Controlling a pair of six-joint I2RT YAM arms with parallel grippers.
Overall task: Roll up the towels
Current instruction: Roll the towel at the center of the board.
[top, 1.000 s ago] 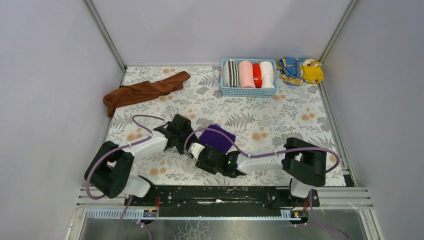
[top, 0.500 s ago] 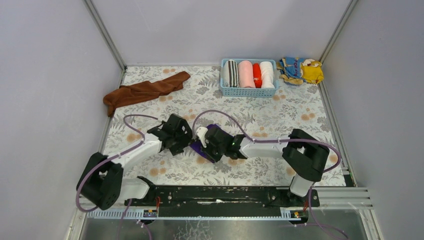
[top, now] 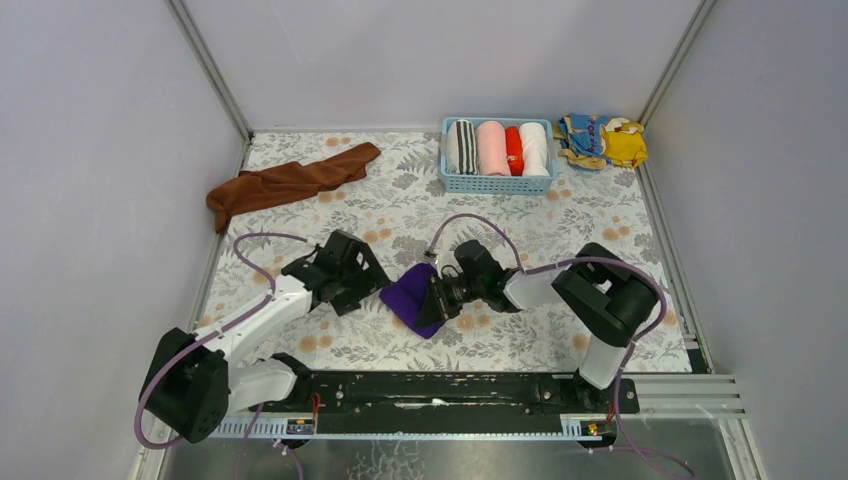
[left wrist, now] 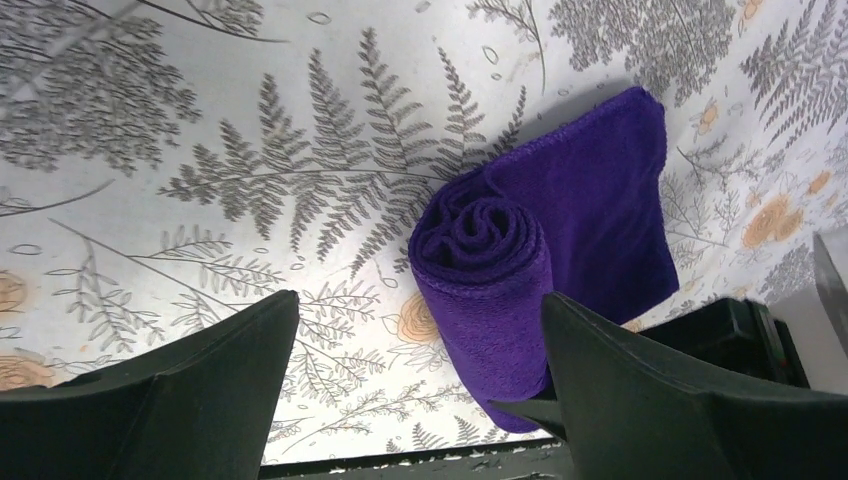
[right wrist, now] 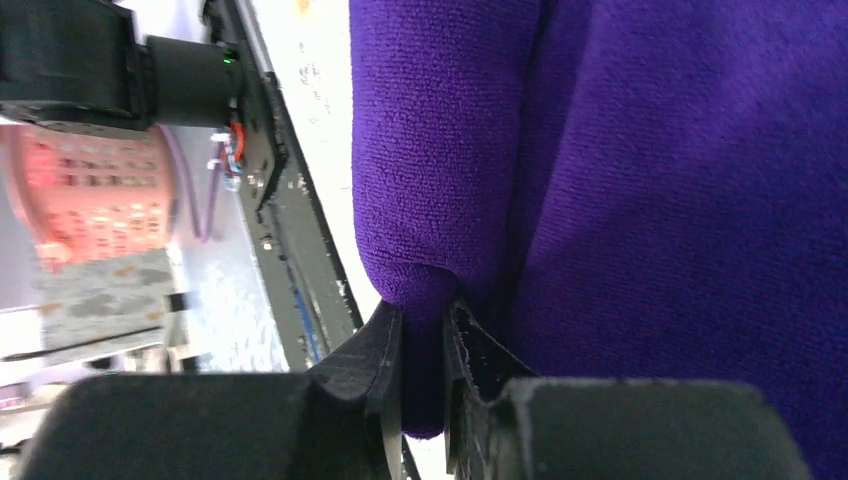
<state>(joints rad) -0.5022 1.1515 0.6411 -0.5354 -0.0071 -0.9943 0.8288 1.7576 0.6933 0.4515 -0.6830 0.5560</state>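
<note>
The right gripper (right wrist: 422, 318) is pinched tight on a fold of the purple towel (right wrist: 640, 200). The left gripper (left wrist: 417, 300) is wide open and holds nothing. The swirly end of the roll sits just in front of its fingers and does not seem to touch them.

From above, the purple towel lies near the middle of the table (top: 600, 220), a bit toward 6 o'clock. The left gripper is at its 9 o'clock and the right gripper at its 3 o'clock. The towel is partly rolled, and a flat flap sticks out.

The brown towel (top: 290, 182) lies bunched up at 10 o'clock, not rolled.

I think the purple towel is the one being rolled now. Next, the roll must turn over the flap without coming loose, so the open gripper may need to steady the end.
</note>
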